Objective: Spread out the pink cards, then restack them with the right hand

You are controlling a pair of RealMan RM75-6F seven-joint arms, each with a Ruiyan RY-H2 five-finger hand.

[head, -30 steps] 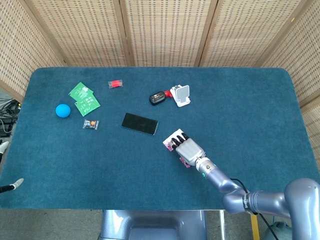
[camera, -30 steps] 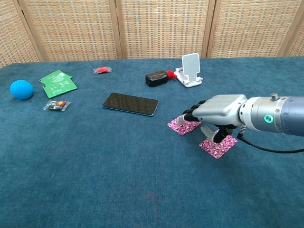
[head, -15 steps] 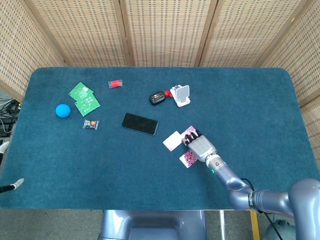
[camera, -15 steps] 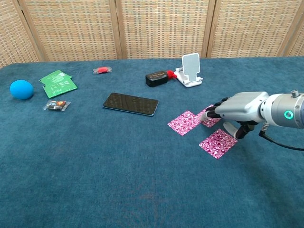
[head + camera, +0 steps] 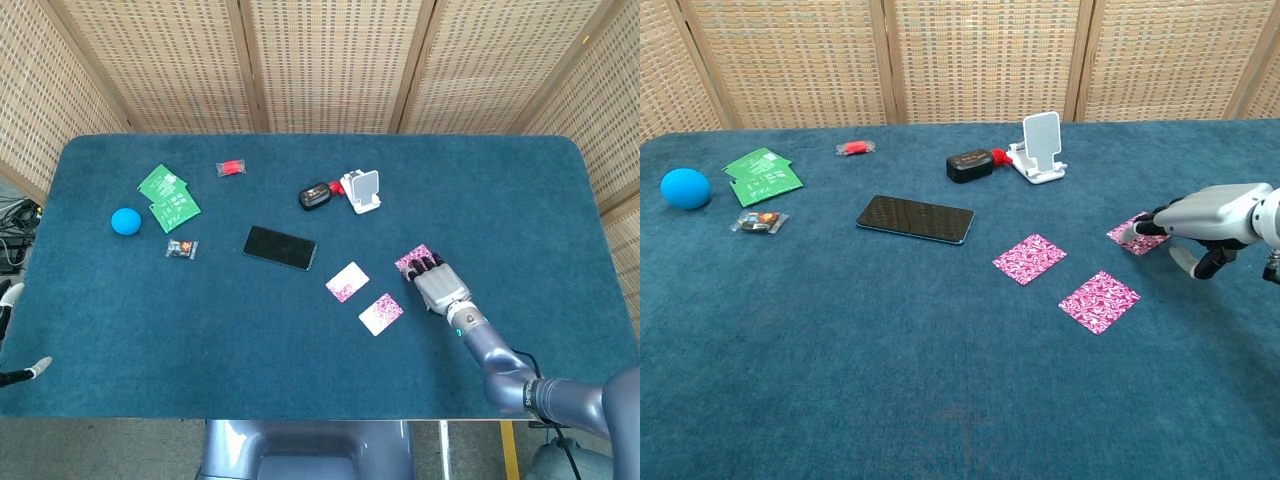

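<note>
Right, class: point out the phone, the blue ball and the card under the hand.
phone (image 5: pixel 915 219), chest view, middle of its dark screen
blue ball (image 5: pixel 685 188), chest view, its centre
card (image 5: pixel 412 259), head view, corner clear of the fingertips

Third pink card (image 5: pixel 1137 236) partly hidden under right hand (image 5: pixel 1212 222) fingers (image 5: pixel 1150 219).

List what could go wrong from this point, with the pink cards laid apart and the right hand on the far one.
1. The right hand presses fingertips on the third pink card; flat on the cloth, it may be hard to lift and may slide instead.
2. The other two pink cards lie apart, so restacking could end skewed.
3. A wide sweep back might knock the phone stand.
</note>
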